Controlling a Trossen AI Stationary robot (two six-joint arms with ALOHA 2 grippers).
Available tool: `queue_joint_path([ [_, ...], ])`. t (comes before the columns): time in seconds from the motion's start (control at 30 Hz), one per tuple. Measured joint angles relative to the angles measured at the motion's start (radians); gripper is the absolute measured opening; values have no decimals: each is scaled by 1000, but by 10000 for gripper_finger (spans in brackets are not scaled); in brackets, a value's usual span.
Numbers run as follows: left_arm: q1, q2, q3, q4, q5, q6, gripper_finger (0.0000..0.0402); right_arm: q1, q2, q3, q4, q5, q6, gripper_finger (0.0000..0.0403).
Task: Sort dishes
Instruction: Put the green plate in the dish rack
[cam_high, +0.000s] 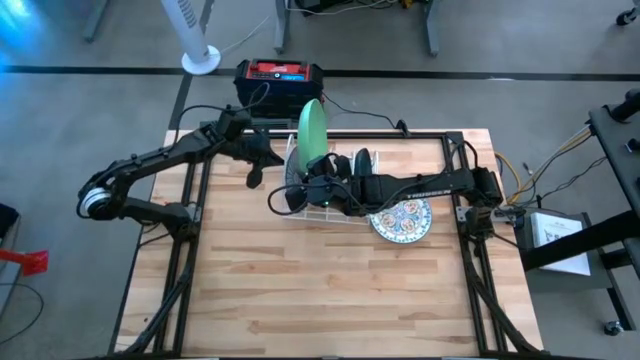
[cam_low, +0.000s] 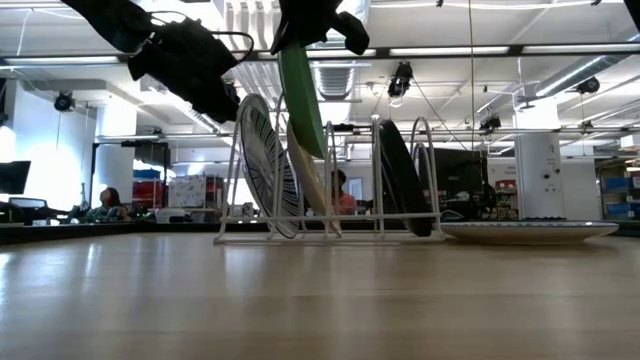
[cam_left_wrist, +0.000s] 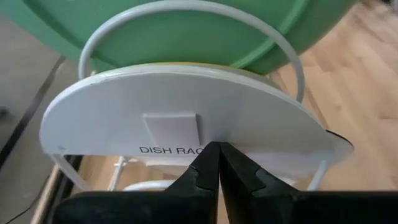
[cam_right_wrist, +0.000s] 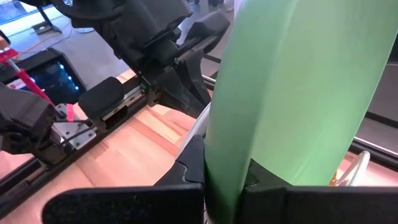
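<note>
1. The right gripper (cam_high: 318, 166) reaches in over the white wire dish rack (cam_high: 300, 205) at the far middle of the light wooden table (cam_high: 300, 300). Its two dark fingers (cam_right_wrist: 186, 168) are pinched tight on the upper edge of a plain light green round plate (cam_high: 313, 130).
2. The green plate stands on edge, tilted, and rises above the rack. In the low view its lower rim (cam_low: 300, 95) dips between the rack's wire loops, but whether it rests in a slot cannot be told.
3. The left gripper (cam_high: 257, 172) hangs just beside the rack on the left arm's side. Its fingers (cam_left_wrist: 205, 174) are pressed together with nothing between them. Its wrist view looks straight at a white semicircular end panel (cam_left_wrist: 180, 130) lettered "DISH RAC", with a sliver of yellow at the panel's top edge.
4. In the rack, the low view shows a patterned plate with dark radial stripes on its rim (cam_low: 262, 160) standing upright in a slot on the left arm's side.
5. A dark round plate (cam_low: 400, 180) stands upright in a slot towards the other end of the rack.
6. A white round plate with a blue floral pattern (cam_high: 405, 220) lies flat on the table just beside the rack, under the right arm's forearm.
7. A red and black box (cam_high: 280, 75) sits on the floor beyond the table's far edge, near a white fan stand (cam_high: 200, 55).
</note>
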Motion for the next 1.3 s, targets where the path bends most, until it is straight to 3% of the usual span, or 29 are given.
queue_joint_path([
  [0.17, 8, -15, 0, 7, -62, -37, 0, 0, 0, 0, 3, -8, 1, 2],
  [0.33, 6, -63, 3, -69, -310, -84, 0, -5, 0, 0, 23, -39, 1, 2],
  [0.47, 6, -123, 1, -132, -395, -150, 0, -5, 1, 0, 29, -77, -4, 2],
  [0.67, 5, -198, 2, -131, -310, -195, 0, -13, 1, 0, 47, -79, -25, 2],
  [0.87, 5, -214, 0, -156, -306, -230, 0, -11, 1, 0, 44, -70, -26, 2],
  [1.17, -17, -341, 16, -183, -305, -253, 0, -16, 1, 0, 35, -82, -30, 2],
  [1.3, -38, -378, 36, -312, -300, -281, 0, -16, 1, 0, 33, -81, -30, 2],
])
